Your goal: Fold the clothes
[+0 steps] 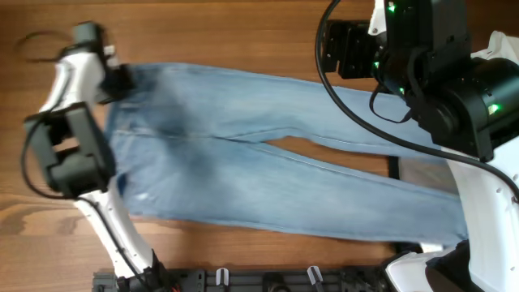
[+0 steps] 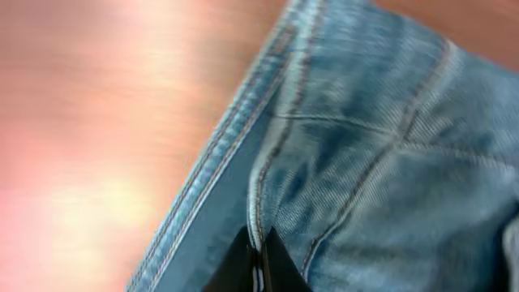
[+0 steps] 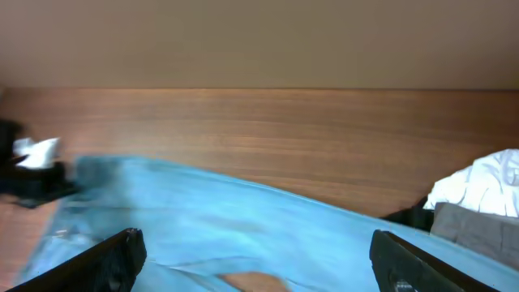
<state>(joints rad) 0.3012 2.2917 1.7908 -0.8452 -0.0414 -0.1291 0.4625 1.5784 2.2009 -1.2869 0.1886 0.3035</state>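
At about ten o'clock on the wooden table point(image 1: 243, 20), the left gripper point(image 2: 256, 266) had its jaws pressed together on a raised ridge of denim just inside the waistband of the light-blue jeans point(image 1: 243, 154). Those jeans lay flat and full length, with the waist at nine o'clock and both legs running toward three o'clock, a narrow gap between them. At one o'clock the right gripper point(image 3: 259, 264) hovered near the far leg with its jaws wide apart, holding nothing. Past the hems, at three o'clock, a white top point(image 3: 486, 182) and grey trousers point(image 3: 478, 231) lay heaped. I judged the jeans to be still on their way left into place, before any fold: the waist was gripped, the legs were not. Next, the right arm would need to drop and pinch the far leg, so both arms could carry that side over the near one.
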